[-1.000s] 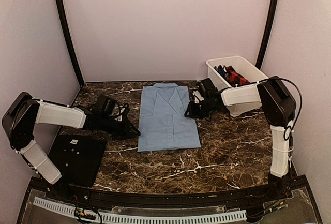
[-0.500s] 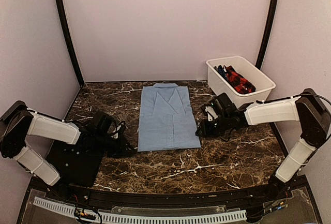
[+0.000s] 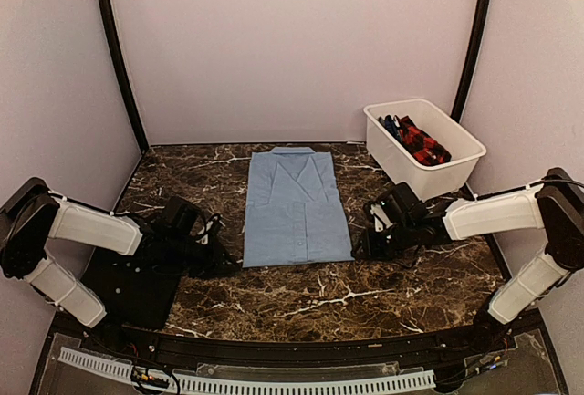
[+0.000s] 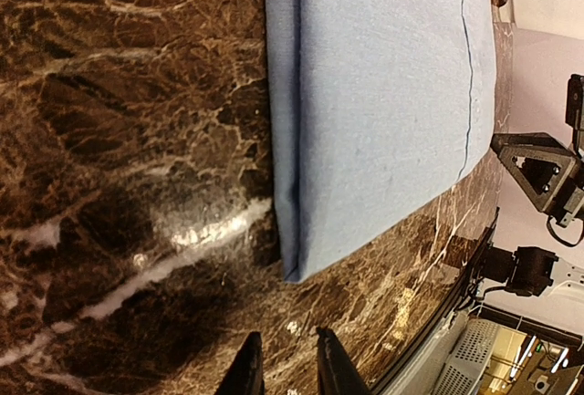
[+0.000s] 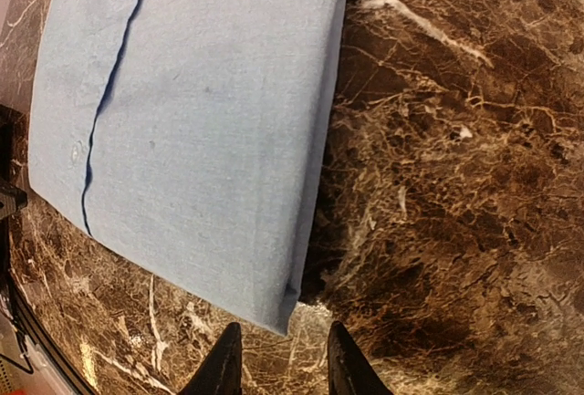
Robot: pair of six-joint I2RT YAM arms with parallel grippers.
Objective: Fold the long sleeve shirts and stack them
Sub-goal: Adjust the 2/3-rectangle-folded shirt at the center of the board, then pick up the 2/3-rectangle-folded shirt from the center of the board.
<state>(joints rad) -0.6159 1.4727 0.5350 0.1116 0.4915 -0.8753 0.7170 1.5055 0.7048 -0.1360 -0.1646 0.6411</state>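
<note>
Top external view: a plain light-blue collared button-front shirt is recorded lying flat at the centre of the dark marble-patterned table top, narrowed to a long rectangle with no sleeve seen protruding. Its long axis runs from 12 to 6 o'clock, with the collar pointing to 12 and the hem to 6.

The left gripper is held low near the hem corner at 7 o'clock and the right gripper just beside the hem corner at 5 o'clock. In both wrist views the fingers are seen slightly parted with nothing between them.

The cloth is judged light, soft and limp. Sagging is to be expected if it is lifted at one point, so hold is best taken at both hem corners together, where the layered edges give some thickness.

A red-black checked garment is noted in the white plastic bin at 2 o'clock, and a flat black square mat at 8 o'clock
</note>
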